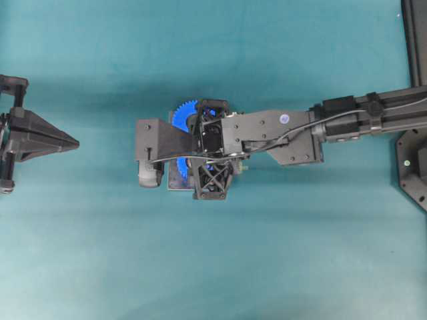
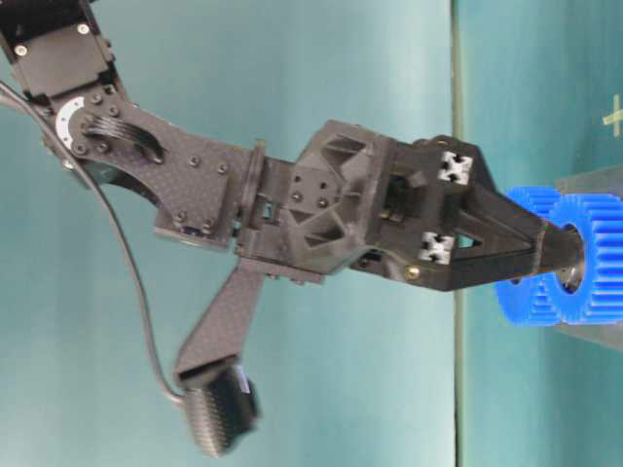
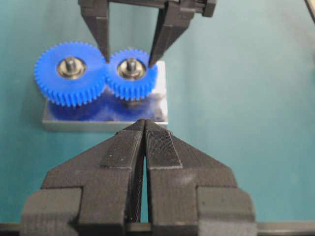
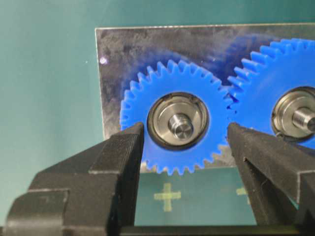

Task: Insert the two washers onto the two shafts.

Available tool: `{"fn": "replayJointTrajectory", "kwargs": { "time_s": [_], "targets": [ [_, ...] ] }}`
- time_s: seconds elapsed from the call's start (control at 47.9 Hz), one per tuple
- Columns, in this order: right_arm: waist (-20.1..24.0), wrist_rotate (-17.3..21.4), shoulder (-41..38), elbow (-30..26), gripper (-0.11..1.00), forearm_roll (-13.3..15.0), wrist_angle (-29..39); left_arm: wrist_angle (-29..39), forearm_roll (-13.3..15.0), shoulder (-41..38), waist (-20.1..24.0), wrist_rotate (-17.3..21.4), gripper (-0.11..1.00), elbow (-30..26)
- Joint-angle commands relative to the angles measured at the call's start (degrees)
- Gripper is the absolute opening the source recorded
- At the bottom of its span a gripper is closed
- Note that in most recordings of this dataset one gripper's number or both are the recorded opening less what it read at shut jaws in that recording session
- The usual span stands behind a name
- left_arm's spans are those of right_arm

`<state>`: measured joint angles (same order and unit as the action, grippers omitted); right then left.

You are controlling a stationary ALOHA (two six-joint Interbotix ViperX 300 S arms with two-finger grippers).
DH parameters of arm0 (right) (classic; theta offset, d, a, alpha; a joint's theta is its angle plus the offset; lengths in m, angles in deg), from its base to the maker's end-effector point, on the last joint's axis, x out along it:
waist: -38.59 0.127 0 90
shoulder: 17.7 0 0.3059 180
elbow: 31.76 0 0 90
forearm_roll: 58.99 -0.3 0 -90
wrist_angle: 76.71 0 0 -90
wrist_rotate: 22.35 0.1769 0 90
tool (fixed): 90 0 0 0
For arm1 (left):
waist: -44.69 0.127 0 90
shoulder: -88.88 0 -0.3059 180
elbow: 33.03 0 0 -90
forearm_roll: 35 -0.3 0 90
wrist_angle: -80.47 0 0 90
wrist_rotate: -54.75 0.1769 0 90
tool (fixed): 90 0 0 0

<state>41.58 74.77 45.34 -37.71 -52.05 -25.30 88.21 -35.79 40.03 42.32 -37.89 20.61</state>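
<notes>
My right gripper [image 4: 184,147] stands spread wide, empty, straddling the smaller blue toothed plastic gear [image 4: 174,123]. The silvery washer [image 4: 165,118] seems seated around the steel shaft [image 4: 179,125]; I should lift straight up, touching nothing. My left gripper [image 3: 144,147] is clenched on nothing.

Teal table [image 1: 100,253] is carrying one metal base plate [image 4: 118,54], lying flat near its middle. Pale cross marks [image 4: 167,196] are showing on the surface beside the plate.

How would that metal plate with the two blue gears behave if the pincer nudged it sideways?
The metal plate lies flat on the teal table, so it would probably slide, not tip. Its shiny, solid look suggests it is heavy for its size. The two meshed blue gears sit on shafts, so they may turn but should ride along.
</notes>
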Motion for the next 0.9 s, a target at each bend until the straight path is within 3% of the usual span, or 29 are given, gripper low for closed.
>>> {"fn": "replayJointTrajectory", "kwargs": {
  "time_s": [0.0,0.417,0.876],
  "targets": [
    [0.2,-0.4,4.7,-0.4,0.7,0.0,-0.2,-0.4,-0.1,-0.2,-0.2,-0.2,0.01,-1.1],
    [0.2,-0.1,13.4,6.2,0.7,0.0,-1.6,-0.4,-0.1,-0.2,-0.1,-0.2,0.01,-0.9],
    [0.2,1.2,24.1,16.3,0.7,0.1,-9.6,-0.4,-0.1,-0.2,-0.1,-0.2,0.01,-0.7]
  ]
}}
